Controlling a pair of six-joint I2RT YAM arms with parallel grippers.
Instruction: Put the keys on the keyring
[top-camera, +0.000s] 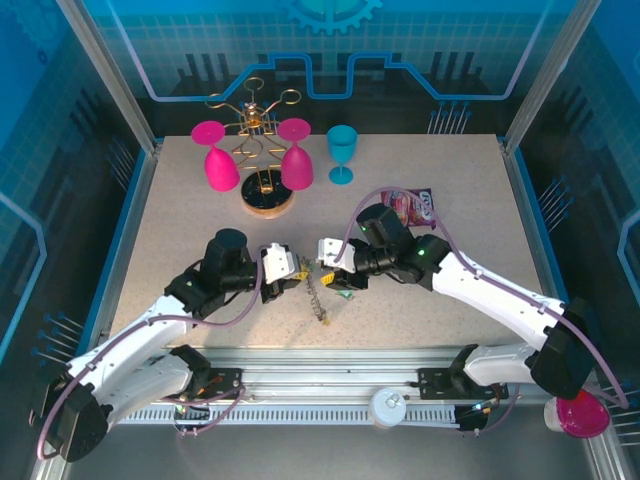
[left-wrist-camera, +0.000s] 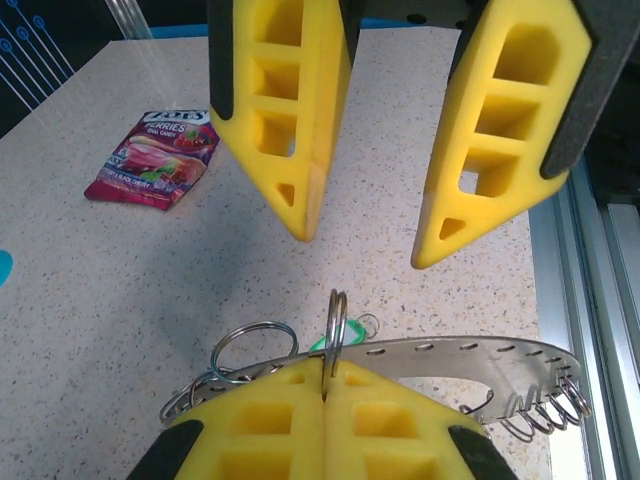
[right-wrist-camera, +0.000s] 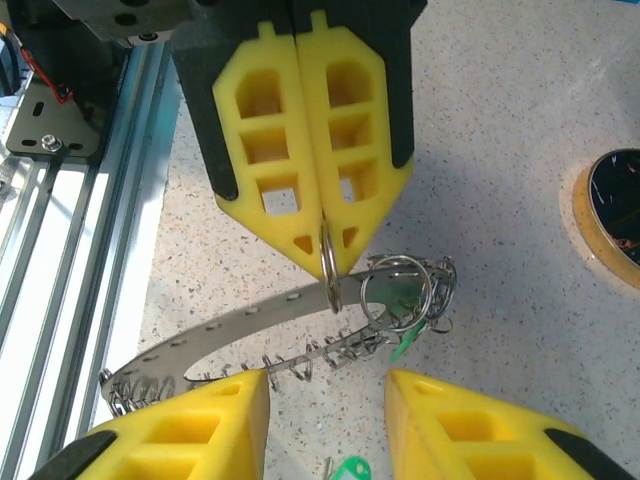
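The keyring (left-wrist-camera: 450, 355) is a thin curved metal band with punched holes and several small split rings along it, held well above the table. My left gripper (left-wrist-camera: 327, 375) is shut on one upright split ring (left-wrist-camera: 337, 325) of it. In the right wrist view the same band (right-wrist-camera: 230, 325) curves under the left gripper's closed fingers (right-wrist-camera: 345, 190). My right gripper (right-wrist-camera: 330, 385) stands open just in front of the keyring, nothing between its fingers. A green-headed key (right-wrist-camera: 405, 345) hangs among the rings. Another green key (right-wrist-camera: 350, 468) lies on the table. From above, the left gripper (top-camera: 290, 270) and right gripper (top-camera: 333, 268) face each other.
A red snack packet (top-camera: 412, 207) lies behind the right arm. A wooden-based wire rack (top-camera: 268, 195) with two pink glasses and a teal glass (top-camera: 342, 152) stand at the back. The aluminium rail (top-camera: 330, 365) runs along the near table edge.
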